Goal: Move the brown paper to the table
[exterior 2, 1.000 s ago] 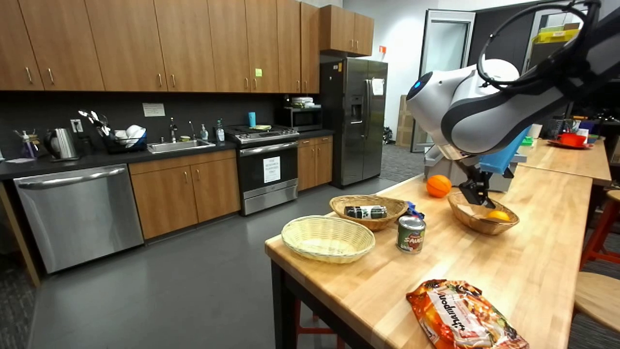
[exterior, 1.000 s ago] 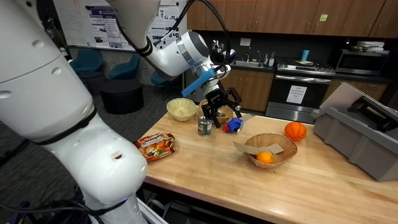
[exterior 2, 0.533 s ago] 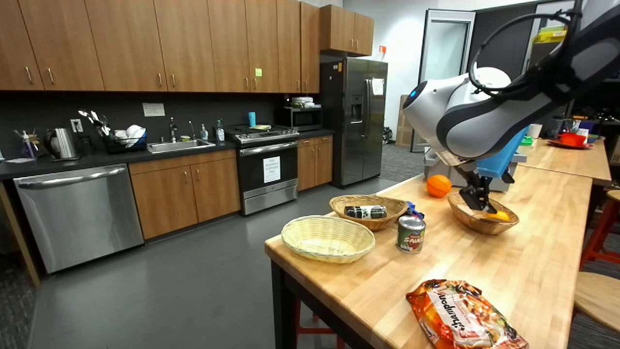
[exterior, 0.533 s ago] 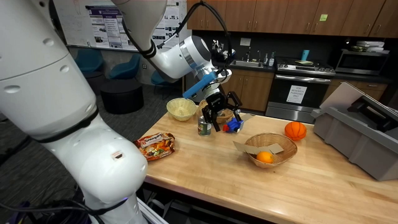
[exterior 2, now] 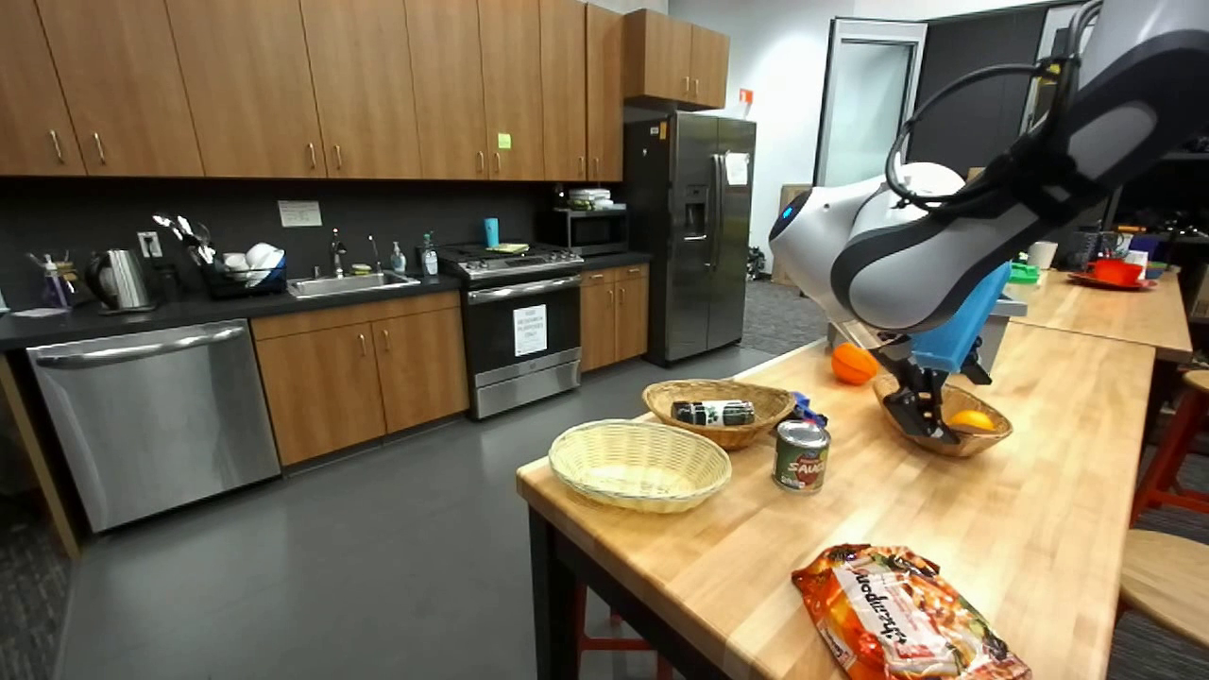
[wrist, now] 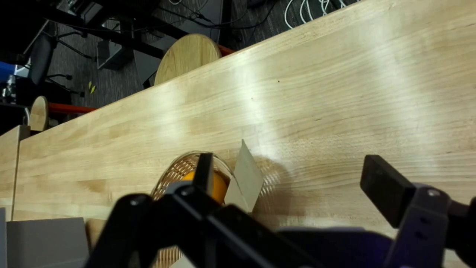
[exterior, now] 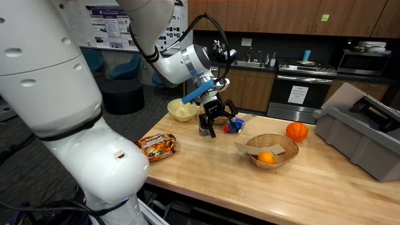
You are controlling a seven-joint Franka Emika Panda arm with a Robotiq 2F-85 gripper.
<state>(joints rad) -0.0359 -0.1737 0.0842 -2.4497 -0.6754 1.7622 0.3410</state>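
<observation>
The brown paper (exterior: 255,150) is a stiff, folded strip lying across a wicker basket (exterior: 290,155). One end sticks out over the rim. In the wrist view the paper (wrist: 250,178) stands tilted at the basket's edge, between the fingers but well beyond them. My gripper (exterior: 224,131) is open and empty above the table (exterior: 218,178), apart from the paper. In the wrist view the left finger of the gripper (wrist: 292,176) overlaps the basket and orange, and the right finger is over bare wood. In an exterior view the gripper (exterior 2: 930,433) hides the paper.
An orange (exterior: 266,158) lies in the basket. A can (exterior 2: 802,457), blue toy (exterior: 236,125), pale basket (exterior 2: 639,467), wicker basket with a dark roll (exterior 2: 713,413) and noodle packet (exterior: 157,146) are on the table. An orange ball (exterior: 297,131) and grey bin (exterior: 359,143) stand beyond.
My gripper has moved down toward the table, staying open. It now covers more of the can in one view and of the basket in another. The paper and basket have not moved.
</observation>
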